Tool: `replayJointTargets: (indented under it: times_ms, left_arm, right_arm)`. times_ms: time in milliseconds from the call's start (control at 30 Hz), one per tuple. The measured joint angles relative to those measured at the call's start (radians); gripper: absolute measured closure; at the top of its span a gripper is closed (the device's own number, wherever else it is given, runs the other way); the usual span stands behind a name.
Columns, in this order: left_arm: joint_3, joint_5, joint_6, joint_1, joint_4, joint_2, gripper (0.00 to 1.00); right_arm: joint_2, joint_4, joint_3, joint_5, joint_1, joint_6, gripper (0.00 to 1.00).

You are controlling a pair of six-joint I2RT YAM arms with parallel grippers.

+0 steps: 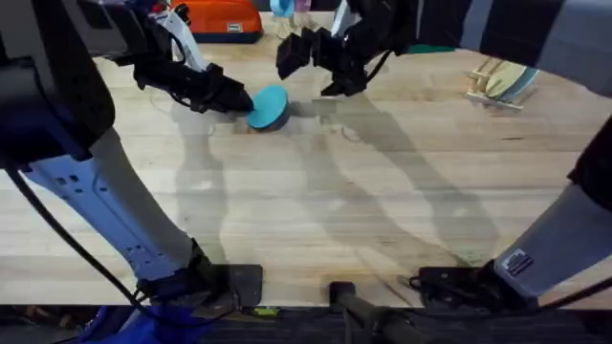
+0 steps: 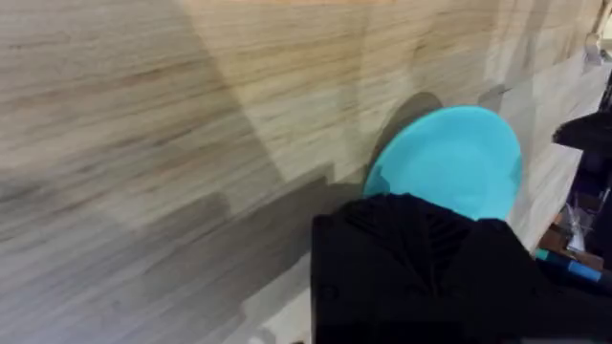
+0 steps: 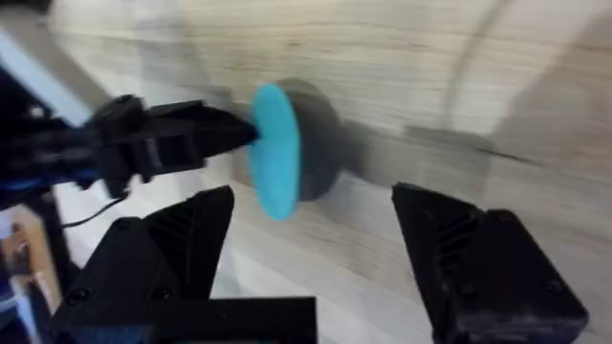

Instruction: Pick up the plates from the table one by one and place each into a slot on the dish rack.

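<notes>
On the table (image 1: pixel 316 210), far side: dish rack (image 1: pixel 499 84) at right holds plates already. Left gripper (image 1: pixel 234 99) pinches the cyan plate (image 1: pixel 269 106) by its rim, tilted on edge. Right gripper (image 3: pixel 311 263) spread wide, nearby. Plate likely light, stiff, slick; rim grip suits.
</notes>
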Motion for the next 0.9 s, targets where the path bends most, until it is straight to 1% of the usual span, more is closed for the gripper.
replayJointTargets:
  times_ms: [167,433,900]
  left_arm:
    - [0.0,0.0,0.0,0.0,0.001,0.0,0.96]
    - [0.0,0.0,0.0,0.0,0.001,0.0,0.96]
    - [0.0,0.0,0.0,0.0,0.001,0.0,0.96]
  right_arm:
    - [0.0,0.056,0.0,-0.059,0.002,0.001,0.008]
    - [0.014,0.064,0.0,-0.086,0.005,0.031,0.008]
    - [0.156,0.113,0.0,-0.122,0.081,0.078,0.009]
